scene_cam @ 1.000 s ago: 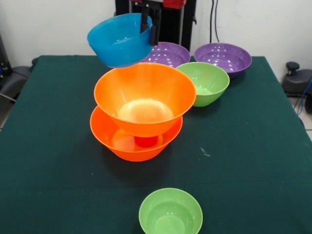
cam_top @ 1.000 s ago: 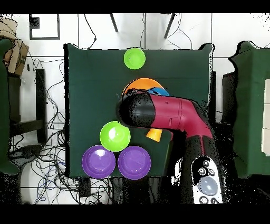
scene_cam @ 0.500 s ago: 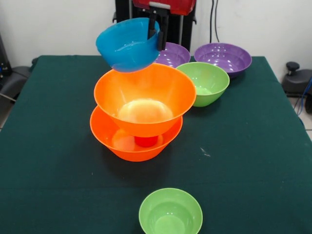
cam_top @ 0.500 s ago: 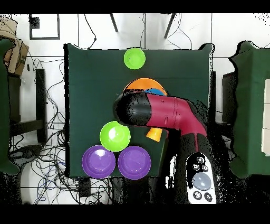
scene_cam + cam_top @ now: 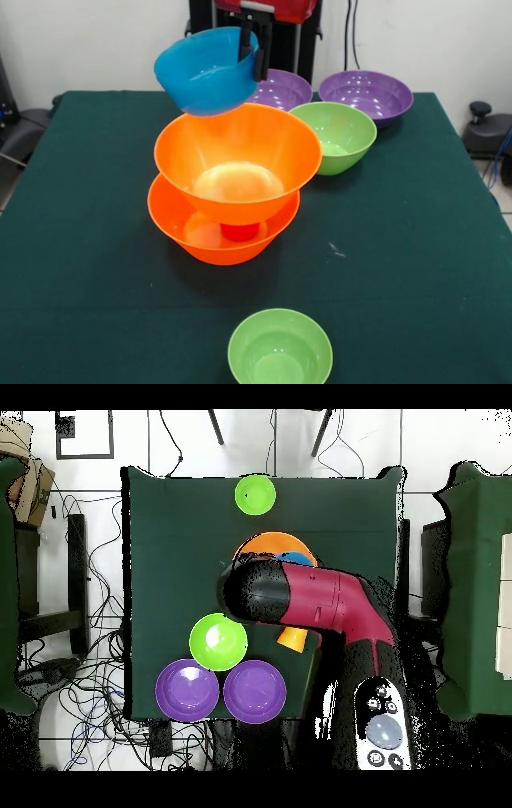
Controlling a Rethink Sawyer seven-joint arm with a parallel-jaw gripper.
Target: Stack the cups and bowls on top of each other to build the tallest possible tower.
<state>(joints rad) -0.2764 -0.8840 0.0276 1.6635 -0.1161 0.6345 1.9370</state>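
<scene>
Shifted slightly left, fingers (image 5: 250, 50) clamp the tilted blue bowl's (image 5: 205, 70) rim above the tower (image 5: 232, 184).

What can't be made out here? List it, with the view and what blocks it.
- Overhead view: most of the tower and the blue bowl, covered by the arm.
- Overhead view: the pincer, under the arm.
- Front view: the red object under the upper orange bowl, mostly hidden by that bowl.
- Front view: the pincer above its fingers, cut off by the top edge.
- Overhead view: the small orange thing, partly under the arm.
</scene>
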